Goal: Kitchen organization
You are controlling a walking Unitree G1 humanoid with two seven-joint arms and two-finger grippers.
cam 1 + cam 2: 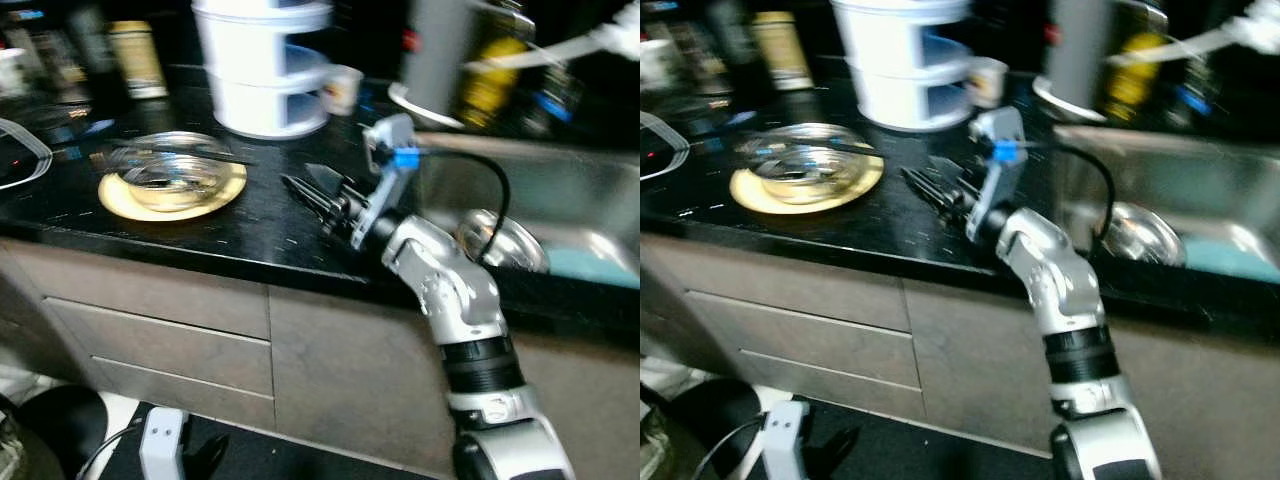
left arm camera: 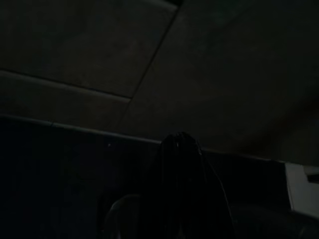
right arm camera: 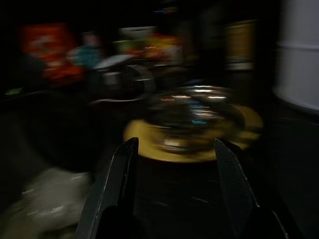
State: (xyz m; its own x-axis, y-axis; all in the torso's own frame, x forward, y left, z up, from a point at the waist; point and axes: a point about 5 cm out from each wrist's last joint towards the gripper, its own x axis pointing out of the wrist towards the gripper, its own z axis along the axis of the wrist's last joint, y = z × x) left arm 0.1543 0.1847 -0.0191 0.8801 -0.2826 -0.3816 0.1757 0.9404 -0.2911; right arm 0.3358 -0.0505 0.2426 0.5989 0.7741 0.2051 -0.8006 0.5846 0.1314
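A clear glass bowl (image 1: pixel 170 175) sits on a yellow plate (image 1: pixel 228 190) on the black counter (image 1: pixel 250 245), left of centre. My right gripper (image 1: pixel 297 174) hovers low over the counter just right of the plate, pointing at it. It is open, with nothing between its fingers. In the right wrist view the bowl (image 3: pixel 194 117) and plate (image 3: pixel 251 124) lie straight ahead, beyond the spread fingers (image 3: pixel 117 174). My left gripper (image 2: pixel 182 142) hangs low in the dark by the cabinet front, its fingers together.
A white stacked container (image 1: pixel 265 70) and a small cup (image 1: pixel 342 88) stand behind the plate. The steel sink (image 1: pixel 570 185) at right holds a metal bowl (image 1: pixel 505 243). Bottles and jars line the back. Drawers (image 1: pixel 160 340) sit below the counter edge.
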